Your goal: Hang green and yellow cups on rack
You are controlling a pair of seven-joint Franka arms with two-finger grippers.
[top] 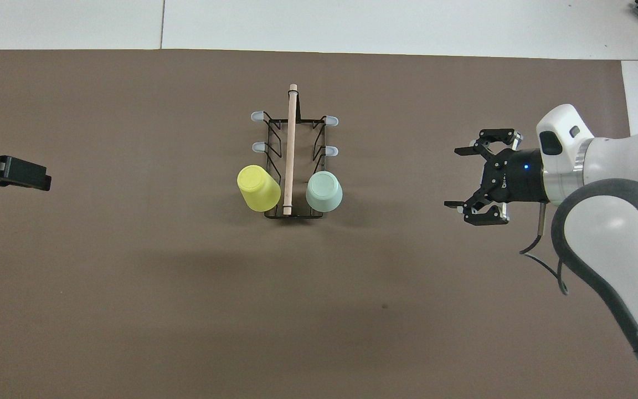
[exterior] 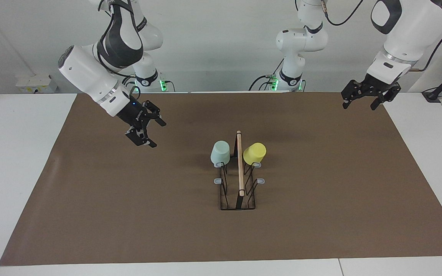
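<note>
Two pegs hidden under cups (exterior: pixel 220 152); left gripper (top: pixel 22 173) cut off.

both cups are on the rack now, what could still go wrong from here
The yellow cup sits tilted on its peg, leaning away from the wooden rod, so a jolt to the rack might tip it off. The open right gripper hangs over the mat toward the green cup's end; a sweep back could knock it.

A white table (exterior: pixel 14 161) carries a brown mat (exterior: pixel 129 214), with the rack (exterior: pixel 238 191) standing on it.
</note>
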